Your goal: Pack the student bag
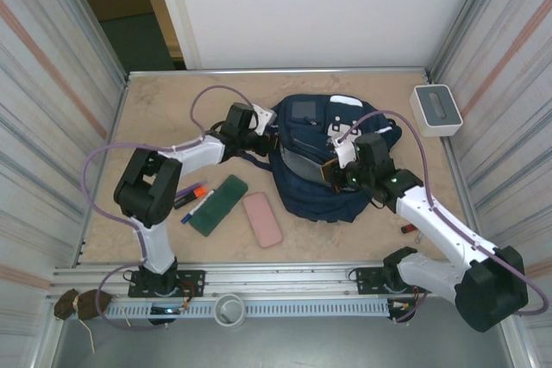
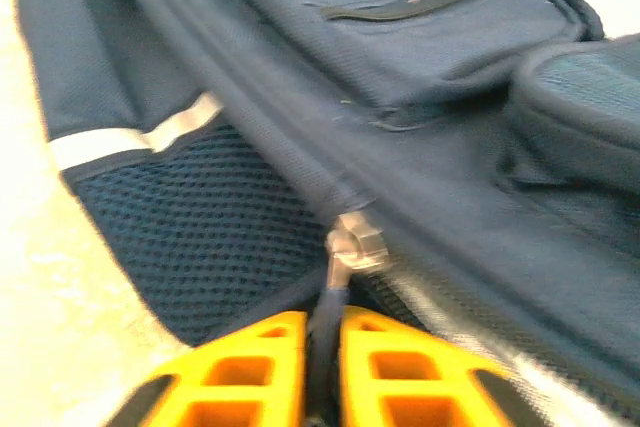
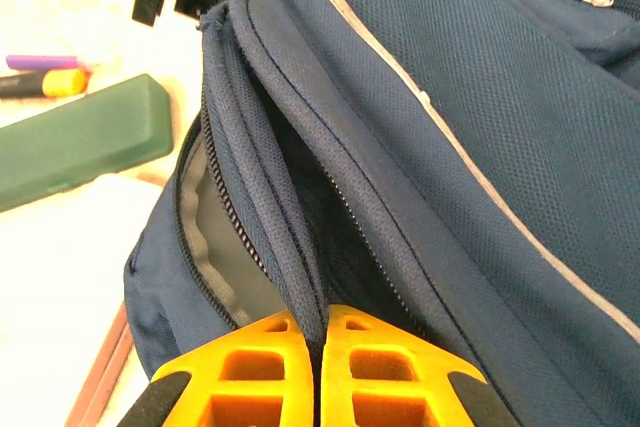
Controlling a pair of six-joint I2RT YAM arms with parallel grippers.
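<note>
Your student bag (image 1: pixel 306 196) lies mid-counter (image 1: pixel 172 118), toward the far side. It looks soft and limp, likely to sag rather than keep its shape. Your right hand (image 3: pixel 318 347) is clamped on the open compartment's rim, and your left hand (image 2: pixel 322 347) pinches the zip pull (image 2: pixel 352 245). Grip seams, rims and pulls, because flat cloth would probably slip.

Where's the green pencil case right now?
In the top view, the green case lies on the table left of the student bag, between the markers and the pink case.
</note>
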